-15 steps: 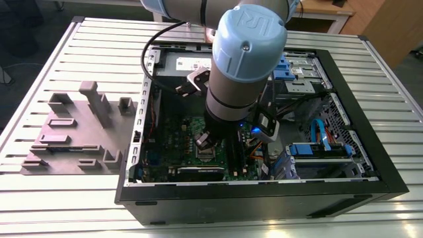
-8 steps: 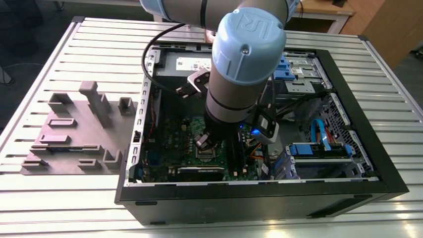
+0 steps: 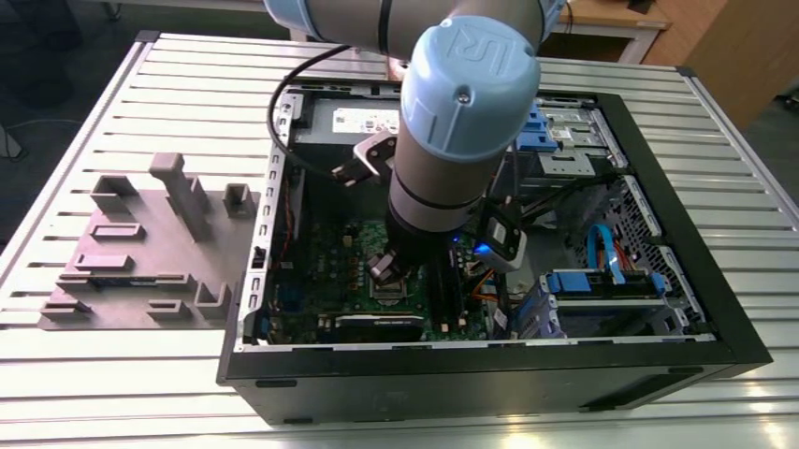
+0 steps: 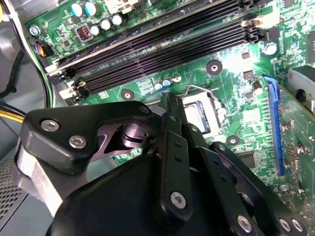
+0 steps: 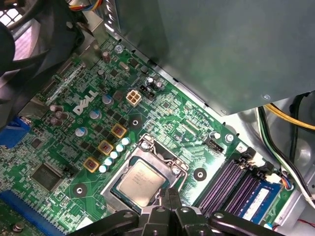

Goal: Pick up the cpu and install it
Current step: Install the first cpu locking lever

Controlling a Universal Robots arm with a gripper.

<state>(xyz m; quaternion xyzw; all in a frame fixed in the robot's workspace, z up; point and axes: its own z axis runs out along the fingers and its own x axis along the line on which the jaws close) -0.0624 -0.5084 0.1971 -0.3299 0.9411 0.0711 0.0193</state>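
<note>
Cpu (image 5: pixel 141 180) is lying inside the socket (image 5: pixel 147 178); we are judging seating underway, pincer (image 5: pixel 169 195) hovering above it, tips together, gripping nothing.

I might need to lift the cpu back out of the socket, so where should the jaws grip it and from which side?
Judging by its pose, from straight above: the cpu lies flat in the socket, top face up. Grip two opposite edges, since only those edges offer purchase. The gripper sits right at one edge.

Tight room around the socket frame (image 5: pixel 147 174)

Grey box (image 5: pixel 216 49) overhangs the board beside the frame; memory slots (image 5: pixel 231 184) flank its other side; capacitors (image 5: pixel 114 155) crowd one edge. Above the frame, open.
</note>
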